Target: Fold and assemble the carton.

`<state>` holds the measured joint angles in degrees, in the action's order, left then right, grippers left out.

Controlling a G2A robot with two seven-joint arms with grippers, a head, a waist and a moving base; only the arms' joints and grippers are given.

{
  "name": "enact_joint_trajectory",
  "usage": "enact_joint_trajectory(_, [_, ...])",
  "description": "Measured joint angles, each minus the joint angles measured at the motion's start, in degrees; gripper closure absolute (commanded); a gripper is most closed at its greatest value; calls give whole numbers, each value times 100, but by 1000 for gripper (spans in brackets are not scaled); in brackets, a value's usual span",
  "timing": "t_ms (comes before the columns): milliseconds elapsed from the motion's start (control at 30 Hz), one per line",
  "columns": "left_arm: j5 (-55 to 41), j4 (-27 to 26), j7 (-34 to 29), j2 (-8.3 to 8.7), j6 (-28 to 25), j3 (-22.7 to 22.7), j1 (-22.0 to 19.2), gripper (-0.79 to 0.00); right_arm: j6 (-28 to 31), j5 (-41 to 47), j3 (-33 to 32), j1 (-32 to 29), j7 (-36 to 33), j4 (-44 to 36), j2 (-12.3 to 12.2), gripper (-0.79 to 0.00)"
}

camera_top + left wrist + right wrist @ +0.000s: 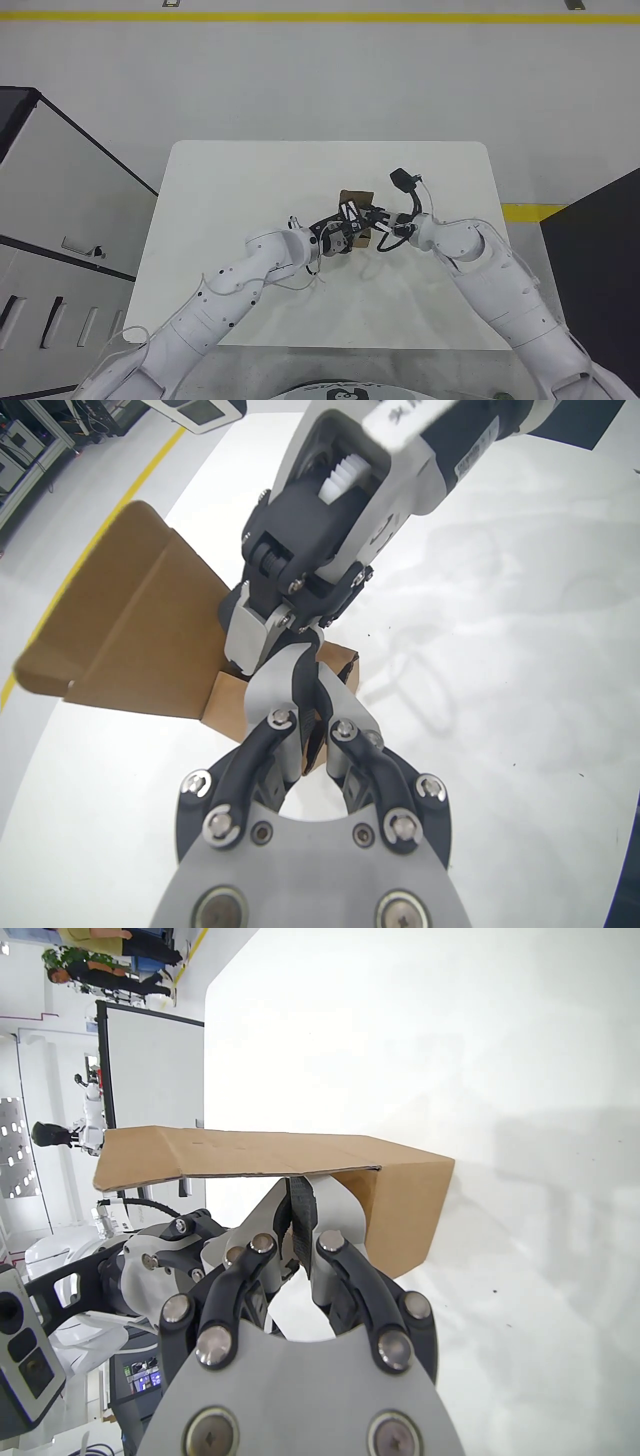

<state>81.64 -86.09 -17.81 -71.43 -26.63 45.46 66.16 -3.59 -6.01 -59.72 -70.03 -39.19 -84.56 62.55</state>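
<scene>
1. Top view: the carton [355, 196] stands on the white table [230, 200], just right of the frame's centre. The left gripper [345, 222] comes in from the lower left and the right gripper [381, 230] from the lower right. Both meet over the carton's middle, so neither arm is clearly nearer.
2. Left wrist view: the left gripper [307, 685] is clamped, with a strip of brown board pinched between its fingers [342, 697]. The carton [350, 672] lies straight ahead of it, and the long flap [125, 610] spreads away beyond the box body. The right gripper [272, 640] reaches in from the opposite side, close against the same end of the box.
3. Right wrist view: the right gripper [299, 1200] is closed, pads pressed together. Its tips sit right at the edge of the carton [405, 1218], where the flap [225, 1153] begins. I cannot tell whether board sits between them. The flap runs crosswise to the fingers. I judge that the next fold turns on that hinge line, with the left grip as the anchor.
</scene>
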Motion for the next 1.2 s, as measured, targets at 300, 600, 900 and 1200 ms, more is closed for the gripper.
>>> enact_joint_trajectory(300, [26, 65, -77, -32, 23, -26, -31, 0, 178, 260, -259, -155, -76, -100, -33, 0])
enact_joint_trajectory(600, [-3, 121, -131, -61, 35, -36, -36, 0, 674, 660, -872, -564, -263, -341, -152, 0])
enact_joint_trajectory(900, [-15, 187, -229, -98, 95, -63, -58, 0, 825, 779, -1392, -1052, -57, -629, -240, 0])
enact_joint_trajectory(1200, [-58, 135, -195, -112, 106, -11, -47, 0, 813, 804, -1496, -1156, -28, -659, -255, 0])
